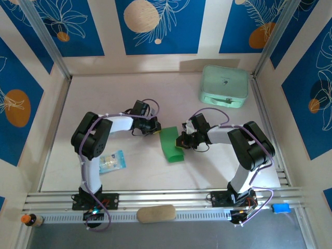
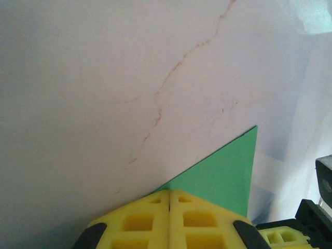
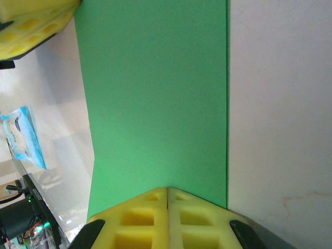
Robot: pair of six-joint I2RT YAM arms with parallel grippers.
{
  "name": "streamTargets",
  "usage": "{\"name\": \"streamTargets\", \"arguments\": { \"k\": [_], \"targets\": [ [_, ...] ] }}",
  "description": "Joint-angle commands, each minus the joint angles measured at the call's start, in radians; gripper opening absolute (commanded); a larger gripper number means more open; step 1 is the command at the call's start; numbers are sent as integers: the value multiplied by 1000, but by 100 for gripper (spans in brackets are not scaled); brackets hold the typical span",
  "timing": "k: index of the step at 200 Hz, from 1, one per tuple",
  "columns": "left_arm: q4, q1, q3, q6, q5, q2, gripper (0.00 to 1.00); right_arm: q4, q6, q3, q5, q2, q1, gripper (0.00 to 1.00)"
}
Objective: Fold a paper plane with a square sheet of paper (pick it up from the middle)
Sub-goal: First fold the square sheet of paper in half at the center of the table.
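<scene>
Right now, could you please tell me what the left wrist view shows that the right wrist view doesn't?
The left wrist view has the left gripper at a pointed corner of the green paper, reddish veins in the table, and the other arm's yellow pad at lower right. The right wrist view has the right gripper on a long, straight-edged stretch of the paper, plus the blue-printed packet at left. Both share the green paper held in a shut yellow gripper over the pale table.

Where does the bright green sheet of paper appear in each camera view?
Top external: the bright green paper sheet lies at centre.
Left wrist: sheet at lower right, above yellow fingers.
Right wrist: sheet runs down the centre.
Shared landmark: the white table under it.
</scene>
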Motion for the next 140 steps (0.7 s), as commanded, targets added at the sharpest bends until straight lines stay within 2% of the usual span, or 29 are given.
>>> {"name": "streamTargets", "arguments": {
  "k": [1,54,94,140],
  "targets": [
    [-48,39,23,-11,-124,34,4,-107,4,-38,90,46,-4,0],
    [-129,44,93,-10,-174,46,4,-105,6,-40,89,44,-2,0],
    [-161,44,129,-7,-170,31,5,-102,12,-41,91,46,1,0],
    [-119,33,77,-22,-131,-82,7,-101,25,-39,91,46,4,0]
  ]
}}
